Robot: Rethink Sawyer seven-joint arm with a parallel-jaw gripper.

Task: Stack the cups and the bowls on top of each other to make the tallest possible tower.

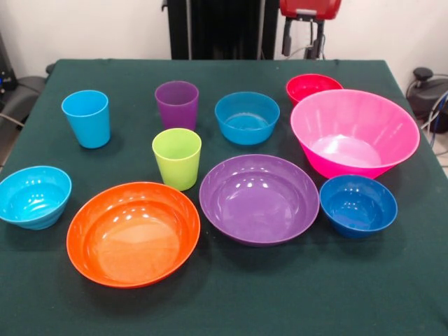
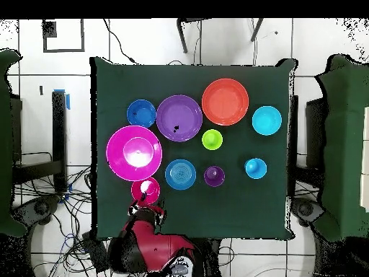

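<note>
Green cloth covers the surface point(image 1: 224, 308); all ten pieces lie on it singly, mouths up, spaced apart so each can be gripped by its rim. No tower exists yet. My pincer point(image 1: 302, 42) hangs drawn back at the far edge, close to the red bowl point(image 1: 313, 86); it is open. The pink bowl point(image 1: 354, 131), being widest, suits the base

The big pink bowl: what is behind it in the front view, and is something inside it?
Behind the big pink bowl stands the red bowl; the pink rim covers its lower front part. Both views show the pink bowl empty. What lies under it cannot be seen.
</note>
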